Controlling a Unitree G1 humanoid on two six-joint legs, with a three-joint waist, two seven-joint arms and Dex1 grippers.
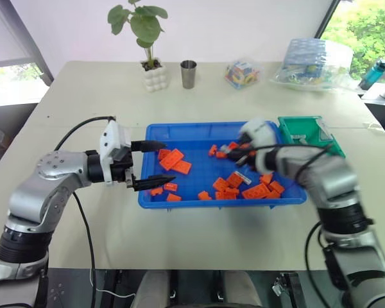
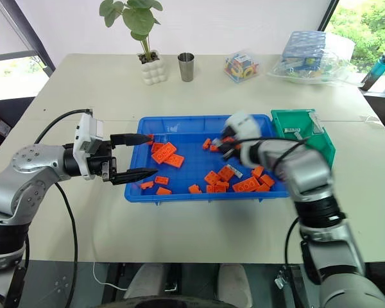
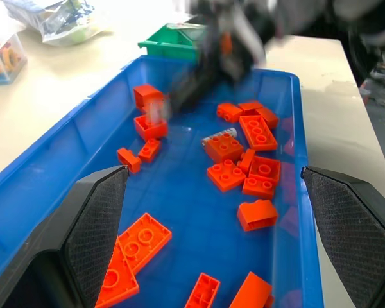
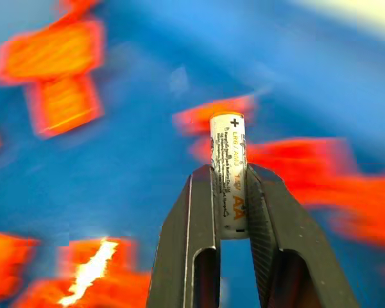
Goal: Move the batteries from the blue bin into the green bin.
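Right gripper (image 4: 231,192) clamped on AA battery (image 4: 228,168), plus end pointing outward past fingertips, raised above blue bin (image 1: 179,131) among orange bricks (image 1: 173,158). Left gripper (image 1: 155,164) spread wide, empty, at bin's left end. Second battery (image 3: 213,136) lies against brick. Step: carry. Next: swing right over green bin (image 1: 289,123), release.

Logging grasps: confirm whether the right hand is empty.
No: the right hand is shut on a small white cylindrical battery, clamped between its two black fingers above the bright blue plastic tray.
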